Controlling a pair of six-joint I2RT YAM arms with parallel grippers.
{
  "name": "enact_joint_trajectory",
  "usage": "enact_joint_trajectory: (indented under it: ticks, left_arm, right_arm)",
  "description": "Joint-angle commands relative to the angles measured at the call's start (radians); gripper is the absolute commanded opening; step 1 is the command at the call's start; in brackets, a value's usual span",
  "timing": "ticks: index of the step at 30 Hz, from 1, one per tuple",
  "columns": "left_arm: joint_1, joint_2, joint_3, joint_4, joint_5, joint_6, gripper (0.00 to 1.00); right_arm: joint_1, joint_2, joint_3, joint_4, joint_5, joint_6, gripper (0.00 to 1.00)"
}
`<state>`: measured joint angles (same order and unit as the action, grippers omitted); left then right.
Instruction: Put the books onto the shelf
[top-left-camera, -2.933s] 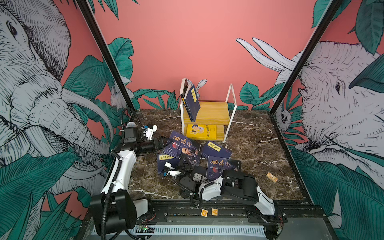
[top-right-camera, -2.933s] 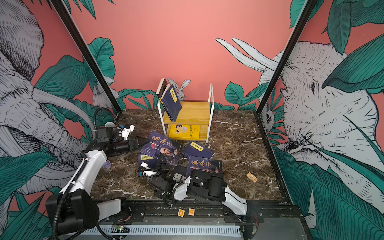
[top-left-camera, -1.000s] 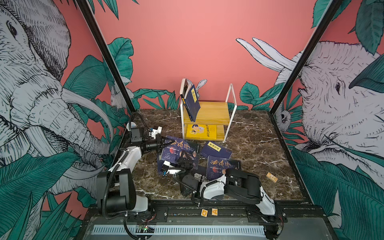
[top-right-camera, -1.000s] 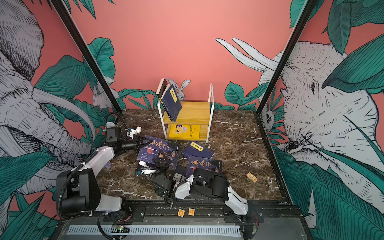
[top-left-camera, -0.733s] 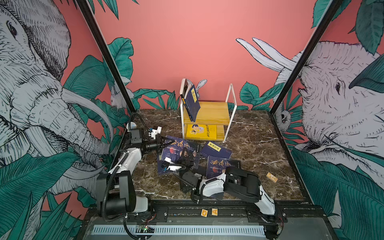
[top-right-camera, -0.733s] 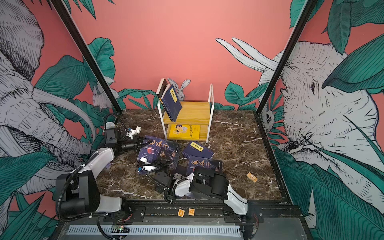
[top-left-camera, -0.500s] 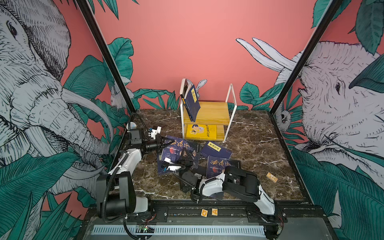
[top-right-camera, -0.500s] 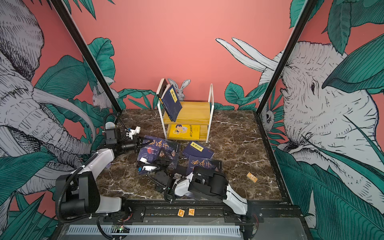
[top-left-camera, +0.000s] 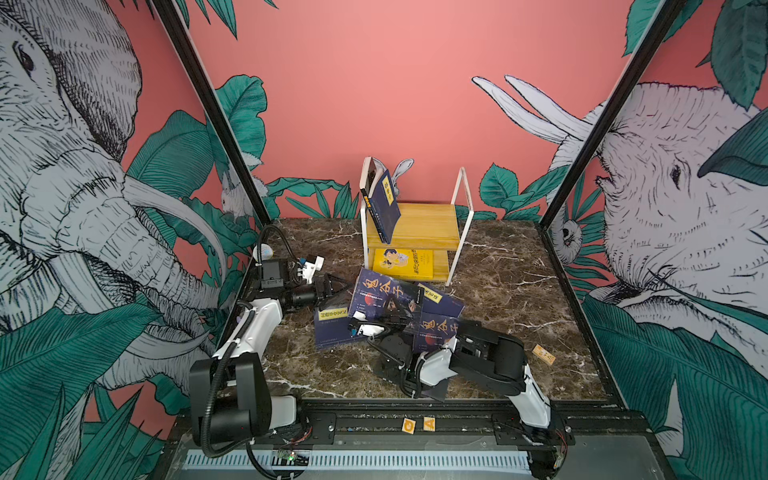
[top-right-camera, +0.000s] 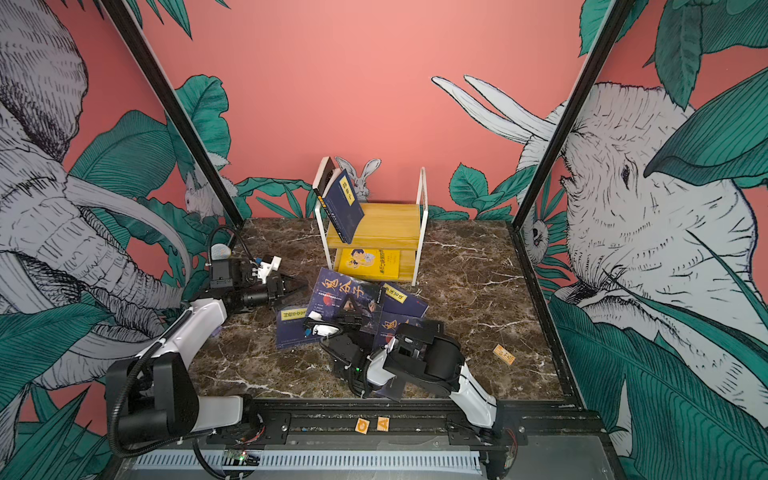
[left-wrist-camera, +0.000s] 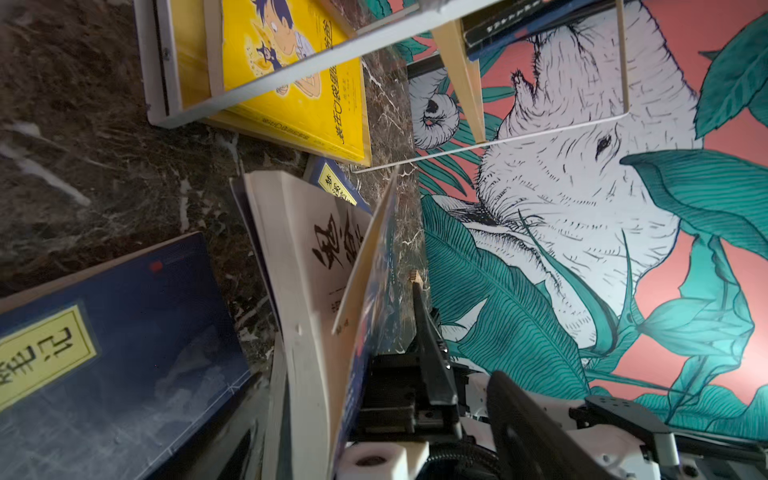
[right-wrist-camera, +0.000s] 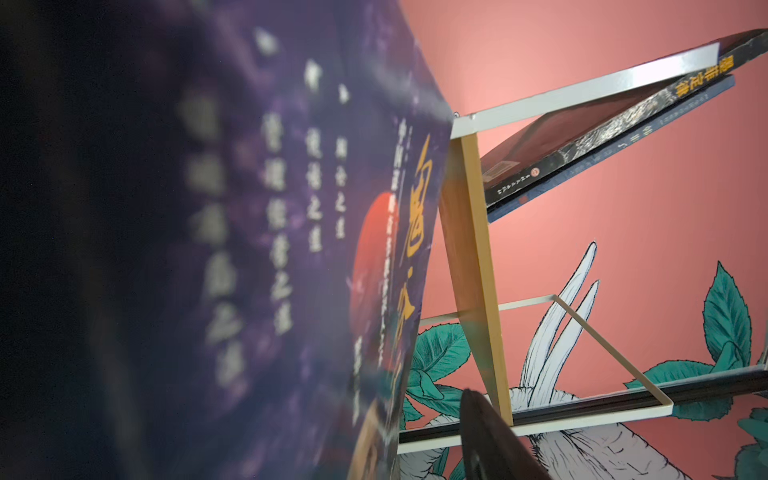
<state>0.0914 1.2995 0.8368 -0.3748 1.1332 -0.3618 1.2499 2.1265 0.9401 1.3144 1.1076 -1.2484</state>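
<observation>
Dark marble tabletop (top-left-camera: 498, 291); pink jungle-mural walls (top-left-camera: 374, 83), elephants either side.
Left gripper (top-right-camera: 293, 286) sat low at left, jaws spread, holding nothing, near books.
Flat navy book (top-left-camera: 330, 328) lay beside it.
Raised purple book (top-left-camera: 386, 293) stood tilted, clamped by right gripper (top-left-camera: 388, 318).
Second purple book (top-left-camera: 436, 332) partly hidden under right arm.
Other navy book (top-left-camera: 440, 299) half covered.
Right wrist view mostly blurred purple cover.
Shelf (top-left-camera: 424, 232) at back: upper board held leaning navy book (top-left-camera: 384, 208), dark book (top-left-camera: 371, 170) behind; lower board held yellow cartoon book (top-left-camera: 401, 264).
</observation>
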Motion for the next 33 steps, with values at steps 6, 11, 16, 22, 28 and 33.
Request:
enact_joint_trajectory:
  ticks: [6,11,16,22,28,33]
  left_arm:
    - [0.010,-0.198,-0.039,-0.082,-0.218,0.291,0.98]
    - [0.025,-0.311,-0.101,-0.055,-0.317,0.360,0.99]
    - [0.046,-0.366,-0.140,-0.049,-0.337,0.362,0.98]
    - [0.045,-0.377,-0.141,-0.073,-0.317,0.405,0.98]
    - [0.039,-0.371,-0.125,-0.075,-0.362,0.399,0.99]
    - [0.024,-0.375,-0.138,-0.062,-0.351,0.401,0.99]
  right_arm:
    - [-0.023,-0.105,-0.074,0.096,-0.041,-0.080,0.00]
    - [-0.074,-0.121,-0.112,0.096,-0.096,-0.130,0.00]
    - [-0.133,-0.154,-0.152,0.095,-0.163,-0.139,0.00]
    - [-0.192,-0.154,-0.159,0.095,-0.252,-0.184,0.00]
    - [-0.245,-0.120,-0.117,0.065,-0.314,-0.184,0.00]
    - [-0.287,-0.100,-0.067,-0.022,-0.366,-0.153,0.00]
